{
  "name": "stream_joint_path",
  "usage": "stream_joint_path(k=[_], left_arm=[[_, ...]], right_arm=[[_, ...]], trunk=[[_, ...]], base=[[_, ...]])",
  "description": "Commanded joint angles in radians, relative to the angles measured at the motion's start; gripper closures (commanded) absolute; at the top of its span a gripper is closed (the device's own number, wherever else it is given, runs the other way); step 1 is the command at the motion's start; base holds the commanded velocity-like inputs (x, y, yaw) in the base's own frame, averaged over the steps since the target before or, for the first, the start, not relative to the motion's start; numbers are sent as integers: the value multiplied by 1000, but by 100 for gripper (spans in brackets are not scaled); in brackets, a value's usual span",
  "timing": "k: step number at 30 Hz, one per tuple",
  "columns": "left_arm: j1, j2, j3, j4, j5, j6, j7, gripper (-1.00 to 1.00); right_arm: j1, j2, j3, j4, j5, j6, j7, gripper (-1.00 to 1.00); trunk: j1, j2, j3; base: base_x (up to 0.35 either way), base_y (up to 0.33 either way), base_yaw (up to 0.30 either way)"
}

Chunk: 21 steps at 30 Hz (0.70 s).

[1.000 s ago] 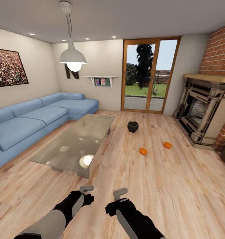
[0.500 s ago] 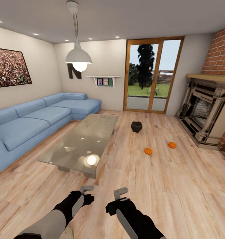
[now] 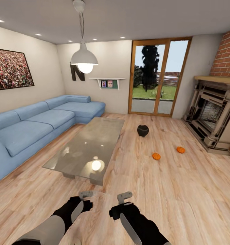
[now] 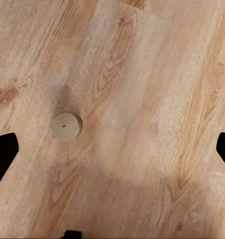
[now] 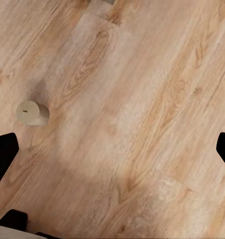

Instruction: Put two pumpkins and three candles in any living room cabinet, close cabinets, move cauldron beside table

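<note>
The left tool (image 3: pixel 86 194) and the right tool (image 3: pixel 124 195) hang low over the light wood-plank floor (image 3: pixel 182 190), near the camera, and neither holds or touches anything. In both wrist views the dark fingertips (image 4: pixel 3 154) sit at opposite edges of the picture with bare planks between them, so each tool's fingers stand wide apart; the tips (image 5: pixel 4 154) are cut off by the frame.

A small stubby pale cylinder, a candle (image 4: pixel 66 126), stands upright on the floor under the left tool, seen end-on from above. The right wrist view shows that candle (image 5: pixel 32 113) from a slant, with its side wall visible. In the head view the arms cover that patch of floor.

Farther off, the low bench with a glossy grey rectangular top (image 3: pixel 91 144) stands left of centre, before the blue corner sofa (image 3: pixel 36 124). Beyond its far right corner, apart from it, the small round-bellied black cauldron (image 3: pixel 143 130) sits on the floor. Two bright orange pumpkins lie to the right, well apart from the bench: one nearer (image 3: pixel 156 156), one farther right (image 3: pixel 180 149) toward the stone fireplace (image 3: pixel 213 117), which is cut by the right edge. Their stems are too small to make out.
</note>
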Motion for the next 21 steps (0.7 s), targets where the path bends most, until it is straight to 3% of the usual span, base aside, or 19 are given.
stream_joint_path(k=[1, 4, 8, 13, 21], left_arm=[[0, 5, 4, 1, 11, 4, 21, -100], [1, 13, 22, 7, 10, 0, 58, -100], [5, 16, 30, 9, 9, -2, 89, -100], [23, 17, 32, 9, 7, -3, 127, -100], [51, 18, 34, 16, 9, 8, 127, -100]], right_arm=[[-1, -1, -16, -1, -11, 2, -10, -100], [-1, -1, -63, -1, -9, 3, -13, -100], [-1, -1, -91, -1, -10, 3, -51, -100], [0, -1, -99, -23, -11, 2, -119, -100], [11, -6, -102, -208, -9, 10, -146, -100]], trunk=[[0, -1, -1], [0, -1, -1], [0, -1, -1], [0, -1, -1], [0, -1, -1]], base=[[148, 133, 0], [148, 126, 0], [119, 81, 0], [35, 20, 0], [5, 3, 0]])
